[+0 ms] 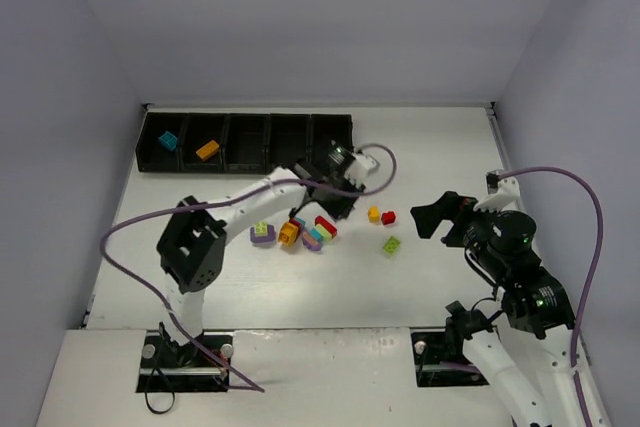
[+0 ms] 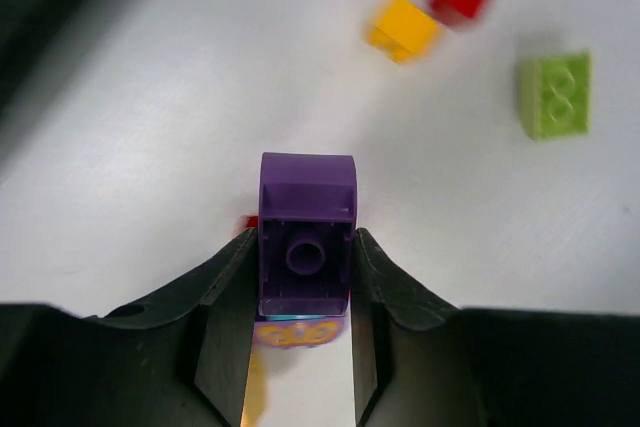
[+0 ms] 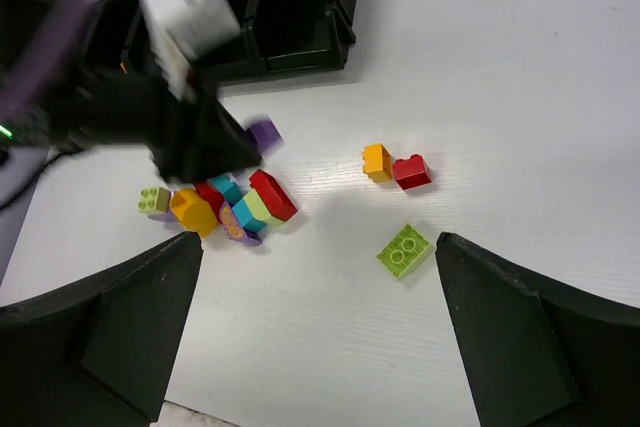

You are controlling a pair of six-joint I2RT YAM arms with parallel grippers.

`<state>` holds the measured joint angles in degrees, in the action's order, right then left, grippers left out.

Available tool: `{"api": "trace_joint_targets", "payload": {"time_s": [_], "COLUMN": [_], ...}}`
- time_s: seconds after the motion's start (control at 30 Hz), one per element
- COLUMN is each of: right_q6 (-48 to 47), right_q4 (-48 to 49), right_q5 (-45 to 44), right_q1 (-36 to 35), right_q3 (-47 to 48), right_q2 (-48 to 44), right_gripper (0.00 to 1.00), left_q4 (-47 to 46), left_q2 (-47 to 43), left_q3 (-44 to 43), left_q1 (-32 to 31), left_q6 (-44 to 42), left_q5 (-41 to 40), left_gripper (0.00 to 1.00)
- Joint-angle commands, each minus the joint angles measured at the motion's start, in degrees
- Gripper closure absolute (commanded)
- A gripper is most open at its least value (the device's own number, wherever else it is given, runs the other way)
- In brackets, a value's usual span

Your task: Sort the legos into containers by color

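Purple brick (image 2: 305,222) sits clamped between left fingers (image 2: 228,322).

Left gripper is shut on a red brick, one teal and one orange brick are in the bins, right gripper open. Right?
No: the brick in the left gripper is purple, not red; the left wrist view shows it clamped there. The rest stands: a teal brick and an orange brick lie in the bins, and the right gripper is open.
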<state>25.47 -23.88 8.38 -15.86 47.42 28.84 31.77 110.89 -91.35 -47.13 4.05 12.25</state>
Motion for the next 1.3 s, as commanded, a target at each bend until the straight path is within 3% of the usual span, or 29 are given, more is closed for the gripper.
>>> {"api": "trace_joint_targets", "payload": {"time_s": [0.0,0.17,0.33,0.43,0.53,0.6,0.87,0.93,1.07,1.27], "right_q6": [-0.5,-1.6,-1.8,-1.6,-1.4,-1.2,-1.3,-1.5,-1.1,-0.3], "right_q4": [3.0,3.0,3.0,3.0,3.0,3.0,3.0,3.0,3.0,3.0], "right_q5": [-0.6,-0.9,-0.9,-0.6,-0.5,-0.5,0.1,0.1,-1.0,-3.4], "right_q1": [-0.3,-0.3,-0.3,-0.3,-0.3,-0.3,-0.3,-0.3,-0.3,-0.3], "right_q3": [2.1,2.4,2.7,2.7,2.7,2.6,2.7,2.8,2.9,3.0], "right_q2": [1.9,2.9,3.6,3.7,3.6,3.5,3.7,3.7,3.4,1.8], "right_gripper": [0.0,0.0,0.0,0.0,0.0,0.0,0.0,0.0,0.0,0.0], "left_q4": [2.0,3.5,5.8,7.3,9.1,9.3,9.1,10.1,7.0,2.5], "left_q2": [-7.9,-5.6,1.4,6.6,11.5,14.2,15.0,11.9,2.7,-7.5], "left_q3": [-7.1,-11.6,-18.5,-23.8,-29.0,-30.7,-32.1,-31.9,-22.7,-9.1], "left_q1": [9.6,22.6,30.3,33.6,35.0,35.1,35.0,34.8,32.2,17.4], "left_q6": [3.7,5.4,6.3,6.5,5.6,5.3,6.6,7.3,9.7,13.3], "left_q5": [-9.7,-14.6,-15.3,-14.8,-13.4,-12.4,-10.5,-8.7,-4.3,-2.6], "left_gripper": [0.99,0.99,0.97,0.83,0.76,0.73,0.41,0.4,0.38,0.35]}}
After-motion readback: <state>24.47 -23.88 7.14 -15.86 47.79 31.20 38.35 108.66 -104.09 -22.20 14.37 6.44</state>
